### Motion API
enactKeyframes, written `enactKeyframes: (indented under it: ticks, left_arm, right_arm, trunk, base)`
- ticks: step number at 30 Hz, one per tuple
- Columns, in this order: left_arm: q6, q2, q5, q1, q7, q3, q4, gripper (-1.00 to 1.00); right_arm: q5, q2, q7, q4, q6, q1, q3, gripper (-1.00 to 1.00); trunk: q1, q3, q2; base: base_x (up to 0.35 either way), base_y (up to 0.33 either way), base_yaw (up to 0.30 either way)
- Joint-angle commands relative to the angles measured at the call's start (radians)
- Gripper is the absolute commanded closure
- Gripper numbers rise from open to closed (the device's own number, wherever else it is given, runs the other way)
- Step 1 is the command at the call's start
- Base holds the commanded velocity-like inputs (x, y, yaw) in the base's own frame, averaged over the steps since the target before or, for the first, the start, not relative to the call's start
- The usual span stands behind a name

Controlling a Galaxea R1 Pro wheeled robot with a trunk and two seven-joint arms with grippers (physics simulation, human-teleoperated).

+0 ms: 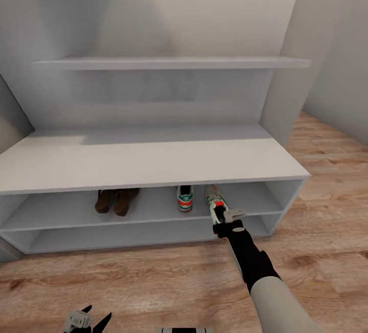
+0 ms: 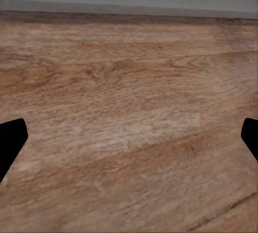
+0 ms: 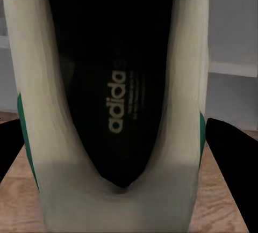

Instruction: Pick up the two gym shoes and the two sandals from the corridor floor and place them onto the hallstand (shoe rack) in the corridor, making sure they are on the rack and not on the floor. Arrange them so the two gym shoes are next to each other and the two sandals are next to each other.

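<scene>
White leather fills my right wrist view: I am holding the second gym shoe in the right pincer, clamped at its heel, toe pointing into the hallstand. Its mate is sitting just to the left on the upper shelf, beyond that the sandals. My left pincer is hanging spread apart over the floor.

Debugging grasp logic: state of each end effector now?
Left end effector: open, empty, hanging over the floor.
Right end effector: shut on the second gym shoe at the hallstand shelf.
</scene>
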Motion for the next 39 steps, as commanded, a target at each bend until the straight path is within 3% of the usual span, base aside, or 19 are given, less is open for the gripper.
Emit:
enactKeyframes:
  ticks: [1, 39]
  left_arm:
    - [0.001, 0.0, 0.005, -0.001, -0.008, 0.003, 0.002, -1.0]
    - [0.0, 0.0, 0.005, -0.001, -0.008, 0.003, 0.002, -1.0]
  right_arm:
    - [-0.009, 0.001, 0.0, 0.023, 0.004, 0.0, -0.002, 1.0]
    - [-0.009, 0.001, 0.0, 0.023, 0.005, 0.0, -0.003, 1.0]
  trunk:
    - [0.001, -0.001, 0.0]
    - [0.001, -0.001, 0.0]
  base:
    - [0.258, 0.124, 0.0]
    - [0.122, 0.048, 0.0]
